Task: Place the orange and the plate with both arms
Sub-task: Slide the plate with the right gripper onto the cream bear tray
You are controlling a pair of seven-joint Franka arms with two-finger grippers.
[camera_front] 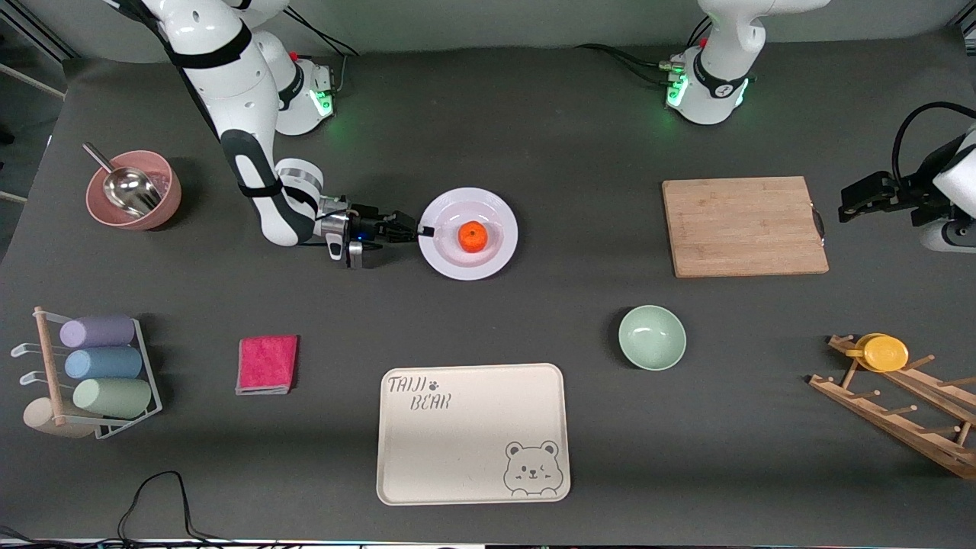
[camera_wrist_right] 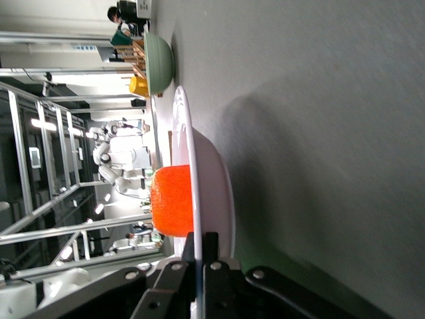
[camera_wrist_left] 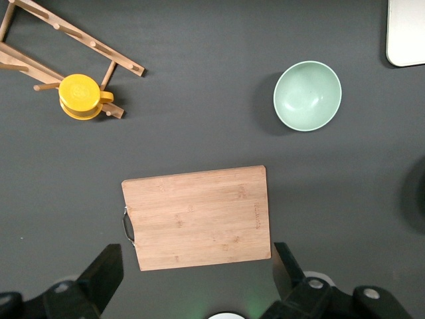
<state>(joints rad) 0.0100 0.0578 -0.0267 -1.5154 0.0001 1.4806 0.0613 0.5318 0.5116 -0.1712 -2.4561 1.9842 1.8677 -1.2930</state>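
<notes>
- Small round bright orange fruit (camera_front: 473,236): resting in the shallow centre of the plate.
- Round white glossy plate (camera_front: 503,245): held just above the dark table, nearer the right arm's end than the rectangular bamboo cutting board (camera_front: 743,226).
- Right gripper (camera_front: 422,229): low at the plate's edge, fingers pinched together on the rim.
- Left gripper (camera_wrist_left: 199,272): raised over the cutting board, fingers spread apart, holding nothing, waiting.

Front view: high, facing the bases, whole desk (camera_front: 579,137); left wrist: overhead, sharing cutting board (camera_wrist_left: 198,216) and green bowl (camera_wrist_left: 308,96); right wrist: desk-level, close on plate (camera_wrist_right: 214,183).
</notes>
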